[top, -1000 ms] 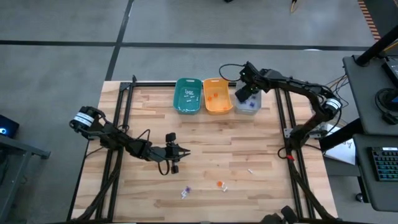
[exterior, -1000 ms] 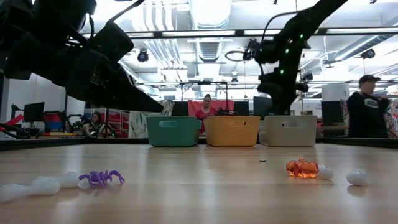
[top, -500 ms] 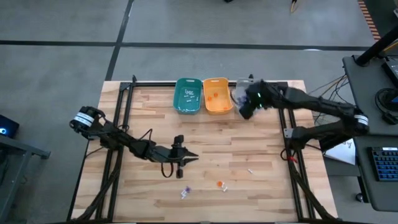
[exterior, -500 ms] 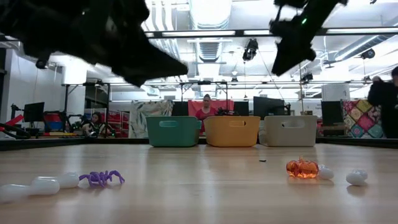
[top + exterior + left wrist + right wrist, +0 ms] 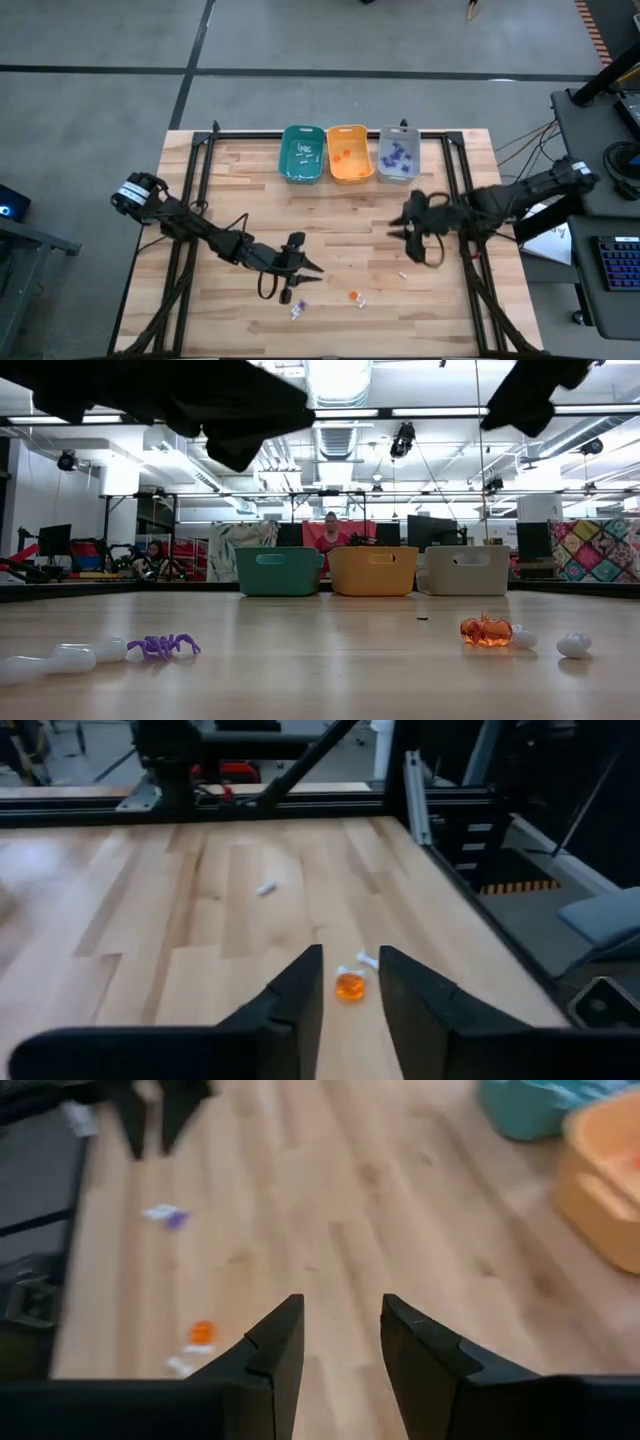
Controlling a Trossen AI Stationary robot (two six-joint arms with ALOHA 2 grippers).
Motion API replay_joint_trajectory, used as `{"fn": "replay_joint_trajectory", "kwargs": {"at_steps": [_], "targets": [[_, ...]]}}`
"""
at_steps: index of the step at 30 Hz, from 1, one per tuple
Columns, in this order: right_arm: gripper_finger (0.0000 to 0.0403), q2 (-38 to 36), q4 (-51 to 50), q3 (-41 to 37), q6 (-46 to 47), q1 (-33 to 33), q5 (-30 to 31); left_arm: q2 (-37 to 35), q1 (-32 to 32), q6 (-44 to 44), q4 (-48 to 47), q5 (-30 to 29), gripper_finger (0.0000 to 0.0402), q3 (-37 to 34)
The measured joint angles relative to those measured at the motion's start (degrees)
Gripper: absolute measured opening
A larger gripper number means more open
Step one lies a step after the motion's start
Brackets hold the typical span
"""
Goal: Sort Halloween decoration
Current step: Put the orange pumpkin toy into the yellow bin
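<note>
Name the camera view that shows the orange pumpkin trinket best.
The low view: the orange pumpkin trinket sits close and sharp on the table. The left wrist view shows it small between the fingers; the high and right wrist views show an orange speck.

Left gripper [image 5: 312, 269] well above near-centre table, fingers apart; right gripper [image 5: 395, 226] mid-right, fingers apart, empty.

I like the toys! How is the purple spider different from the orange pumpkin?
The purple spider is flat with thin legs sticking out; the orange pumpkin is round, taller and shiny. In the low view the spider lies toward the left, the pumpkin toward the right. Both are tiny and sit on the wooden table.
</note>
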Motion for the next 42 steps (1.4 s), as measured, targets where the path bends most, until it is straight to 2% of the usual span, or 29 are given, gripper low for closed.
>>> {"fn": "replay_joint_trajectory", "kwargs": {"at_steps": [5,9,19,29,42], "targets": [[0.012,2.18,5.26,-0.7,0.73,8.83,3.7,0.42,-1.32,-0.98,0.13,-0.33,0.0134,1.02],[0.0119,4.32,7.96,-0.7,0.71,13.09,6.45,3.9,-1.75,-1.6,0.22,-0.41,0.0172,3.9],[0.0117,8.08,8.91,-0.55,0.6,14.74,7.37,18.56,-1.21,3.78,0.05,-0.58,0.0231,15.59],[0.0116,9.07,9.59,-0.57,0.6,14.74,8.31,30.1,-0.04,4.03,0.59,-0.66,0.0243,22.48],[0.0116,9.07,10.47,-0.57,0.58,14.74,8.33,35.99,0.39,2.87,0.83,-0.55,0.0237,26.51]]}}
